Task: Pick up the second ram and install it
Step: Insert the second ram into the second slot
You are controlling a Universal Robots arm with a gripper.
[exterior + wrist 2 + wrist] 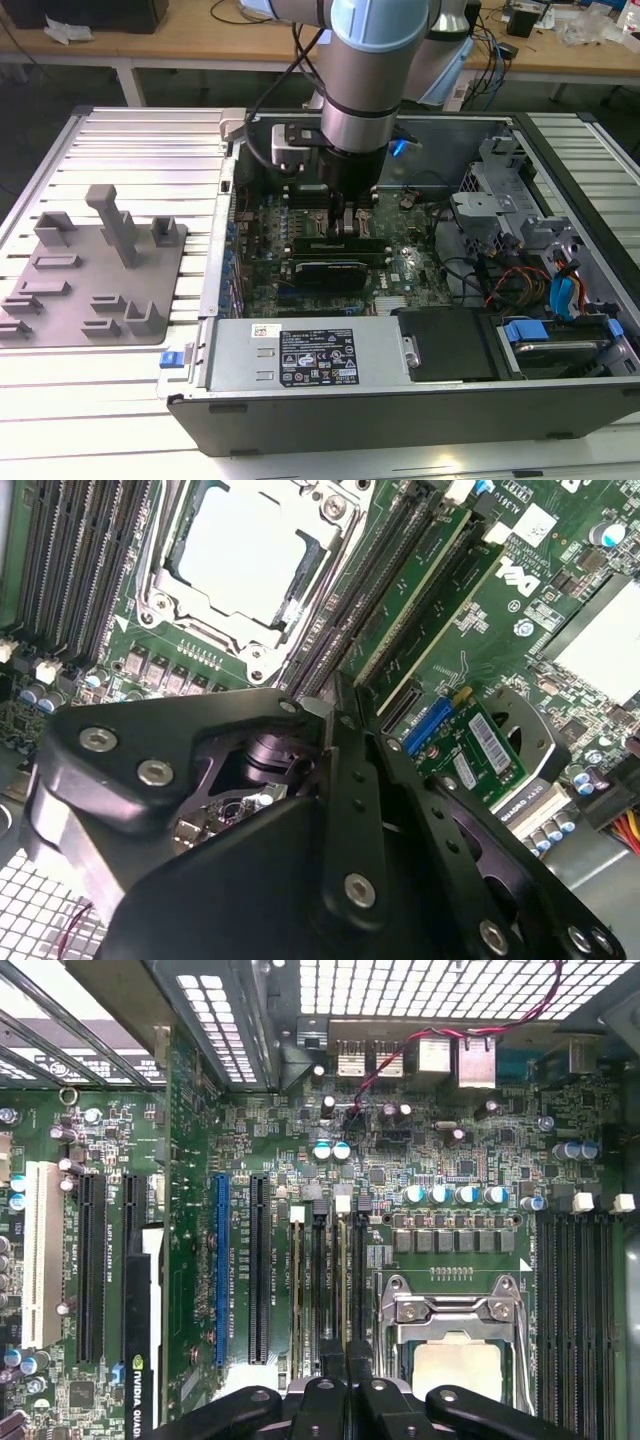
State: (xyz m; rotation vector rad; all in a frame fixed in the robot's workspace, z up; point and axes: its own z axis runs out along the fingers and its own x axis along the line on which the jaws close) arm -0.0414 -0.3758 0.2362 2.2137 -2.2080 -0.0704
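One gray holder tray [70, 305] lies left of the open computer case [300, 415]. Inside the case, the gripper [347, 226] stands over the motherboard [410, 270], its fingers [355, 800] clenched together at the memory slots [298, 1280]. The second ram [312, 243] lies along a slot beneath them; whether the fingers pinch it is hidden. Tangled cables [500, 280] crowd the right.

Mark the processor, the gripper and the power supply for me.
processor [245, 550]: second wrist view, middle of its silver lid.
gripper [347, 1378]: first wrist view, its black tip.
power supply [235, 353]: exterior view, bare metal beside its label.
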